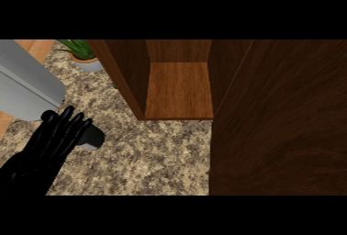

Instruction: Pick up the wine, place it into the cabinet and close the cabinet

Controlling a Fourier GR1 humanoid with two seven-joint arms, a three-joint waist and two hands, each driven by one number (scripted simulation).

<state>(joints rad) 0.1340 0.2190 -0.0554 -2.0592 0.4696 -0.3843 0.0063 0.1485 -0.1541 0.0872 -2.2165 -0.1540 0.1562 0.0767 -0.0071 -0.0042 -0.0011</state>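
Head view: at eight o'clock the left hand (58,133) lies over a dark object, likely the wine (93,137), its fingers draped across it; whether they curl round it I cannot tell. Cabinet (177,89) stands open at twelve o'clock, shelf bare, its door (278,119) swung out across three o'clock. A plant (82,53) sits at eleven. Right hand unseen. By my reading nothing is done yet: lifting, placing and closing remain.
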